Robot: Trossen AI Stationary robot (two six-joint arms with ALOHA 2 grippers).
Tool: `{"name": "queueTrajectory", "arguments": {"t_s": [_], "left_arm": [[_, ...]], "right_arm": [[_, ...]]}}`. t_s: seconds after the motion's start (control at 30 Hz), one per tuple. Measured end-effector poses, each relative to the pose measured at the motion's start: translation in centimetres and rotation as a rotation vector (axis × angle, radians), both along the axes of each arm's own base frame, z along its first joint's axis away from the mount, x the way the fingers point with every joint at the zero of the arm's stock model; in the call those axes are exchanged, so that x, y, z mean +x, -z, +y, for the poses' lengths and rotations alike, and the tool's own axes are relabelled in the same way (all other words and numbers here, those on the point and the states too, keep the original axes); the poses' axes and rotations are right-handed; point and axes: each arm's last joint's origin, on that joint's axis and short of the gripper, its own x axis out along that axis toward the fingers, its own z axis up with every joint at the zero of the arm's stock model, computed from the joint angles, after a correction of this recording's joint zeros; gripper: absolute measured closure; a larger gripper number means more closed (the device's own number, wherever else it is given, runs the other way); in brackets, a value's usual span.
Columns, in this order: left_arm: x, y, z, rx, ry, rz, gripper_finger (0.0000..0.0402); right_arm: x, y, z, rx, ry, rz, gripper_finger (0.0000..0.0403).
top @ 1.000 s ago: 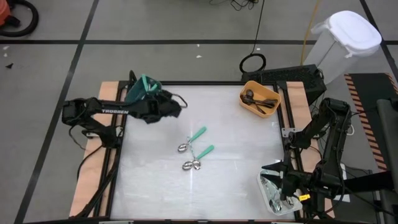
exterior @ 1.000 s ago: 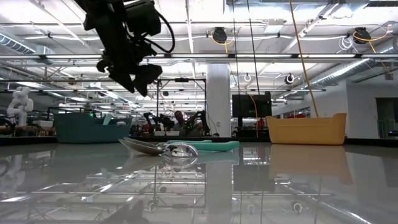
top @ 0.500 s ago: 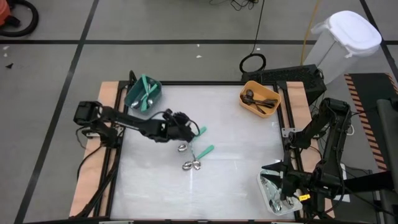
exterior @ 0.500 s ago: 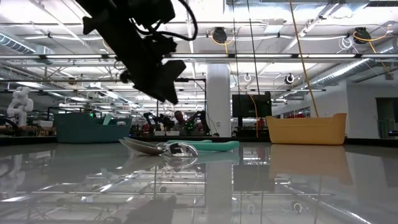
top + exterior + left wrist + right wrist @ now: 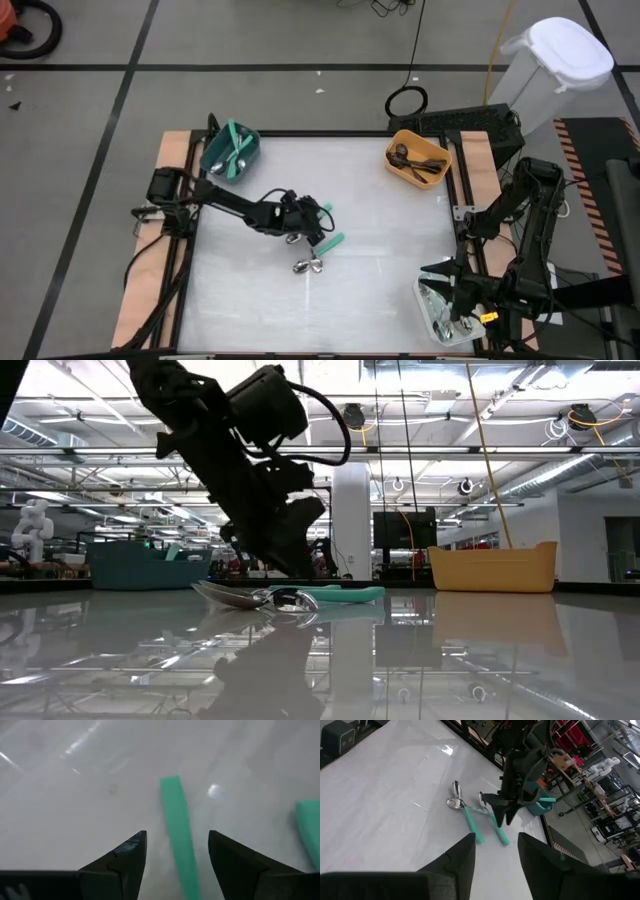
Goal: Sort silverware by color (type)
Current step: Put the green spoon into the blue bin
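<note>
The left gripper (image 5: 175, 851) hangs over the table's middle with its fingers apart, straddling the handle of a teal-handled spoon (image 5: 176, 827) that lies flat on the white table (image 5: 380, 260). A second teal-handled spoon (image 5: 465, 815) lies just beside it, bowls close together.

The step in hand looks like picking this spoon for the teal bin (image 5: 231, 150). Next comes lowering, closing on the handle, and lifting clear of its neighbour, whose bowl may be touching; that is hard to tell.

Both spoons lie well inside the table's edges, with open surface all round. The right gripper (image 5: 495, 847) waits, fingers apart, by the clear tray (image 5: 430, 305), well apart from the orange bin (image 5: 417, 157).
</note>
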Motion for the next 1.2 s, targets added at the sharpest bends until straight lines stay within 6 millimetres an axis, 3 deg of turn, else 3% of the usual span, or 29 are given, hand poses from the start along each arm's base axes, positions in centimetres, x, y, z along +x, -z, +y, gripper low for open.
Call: {"name": "queueTrajectory", "arguments": {"t_s": [0.5,0.63,0.87,1.2], "left_arm": [[0.6,2.4,-0.1,-0.016,0.017,0.031,0.0192],[0.7,2.9,-0.2,-0.017,0.02,0.033,0.0231],[0.7,3.1,-0.3,-0.014,0.04,0.048,0.0347],[0.3,2.6,-1.8,0.154,0.011,0.047,0.0346]], "right_arm": [[0.0,0.0,0.0,0.001,0.001,-0.001,0.0261],[0.1,0.0,0.0,0.002,0.005,-0.004,0.0261],[0.6,0.0,-0.2,0.007,0.03,-0.006,0.0261],[1.7,0.0,-0.8,0.009,0.086,-0.007,0.0261]]}}
